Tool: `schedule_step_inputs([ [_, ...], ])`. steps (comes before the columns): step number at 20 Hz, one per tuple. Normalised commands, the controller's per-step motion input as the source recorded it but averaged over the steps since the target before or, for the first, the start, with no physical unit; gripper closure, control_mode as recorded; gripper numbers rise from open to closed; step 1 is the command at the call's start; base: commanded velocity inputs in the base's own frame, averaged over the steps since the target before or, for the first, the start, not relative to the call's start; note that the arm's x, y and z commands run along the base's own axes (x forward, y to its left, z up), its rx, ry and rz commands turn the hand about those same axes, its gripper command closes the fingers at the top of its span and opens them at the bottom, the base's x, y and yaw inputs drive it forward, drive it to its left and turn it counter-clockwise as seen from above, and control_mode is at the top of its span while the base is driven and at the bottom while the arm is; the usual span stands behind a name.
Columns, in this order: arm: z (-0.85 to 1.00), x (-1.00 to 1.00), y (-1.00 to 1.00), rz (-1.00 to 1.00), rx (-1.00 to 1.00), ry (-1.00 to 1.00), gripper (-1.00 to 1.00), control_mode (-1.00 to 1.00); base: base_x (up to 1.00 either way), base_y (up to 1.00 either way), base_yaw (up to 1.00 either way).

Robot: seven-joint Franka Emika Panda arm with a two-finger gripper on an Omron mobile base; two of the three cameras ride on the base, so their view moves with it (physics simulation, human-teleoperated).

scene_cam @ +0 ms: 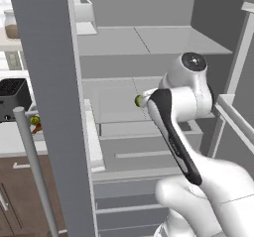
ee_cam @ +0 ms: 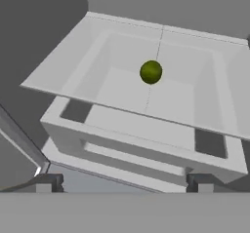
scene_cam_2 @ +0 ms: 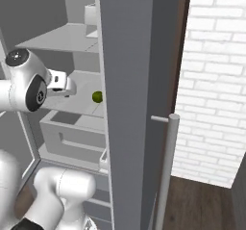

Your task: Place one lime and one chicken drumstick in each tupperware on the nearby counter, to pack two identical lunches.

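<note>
Reaching for the lime | gripper [ee_cam: 124,183]: jaws spread wide, empty, short of the fruit | lime [ee_cam: 151,72]: lying loose on a pale fridge shelf [ee_cam: 73,81], above a drawer [ee_cam: 136,144] | advice: advance level over the shelf edge, straddle the lime centred, close gently since it may roll.

A lime [ee_cam: 151,72] lies on the middle fridge shelf [ee_cam: 117,105], near its centre. A drawer [ee_cam: 141,144] sits directly below that shelf, and another shelf [scene_cam: 149,40] lies above it. The gripper [ee_cam: 124,182] hangs in front of the middle shelf, apart from the lime. The fridge door [scene_cam_2: 127,104] stands to the right of that shelf.
</note>
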Motion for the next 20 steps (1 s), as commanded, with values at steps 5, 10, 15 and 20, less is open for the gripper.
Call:
schedule_step_inputs([
  [5, -0.04, 1.0, -0.25, -0.3, 0.04, 0.15, -1.0, -1.0, 0.0, 0.0, 0.0],
  [10, -0.46, 0.97, -0.21, -0.21, 0.01, 0.14, -1.0, -1.0, 0.0, 0.0, 0.0],
  [15, -0.84, 0.61, 0.0, 0.0, 0.02, 0.0, -1.0, -1.0, 0.0, 0.0, 0.0],
  [20, -0.85, 0.34, 0.0, 0.01, 0.0, 0.03, -1.0, -1.0, 0.0, 0.0, 0.0],
])
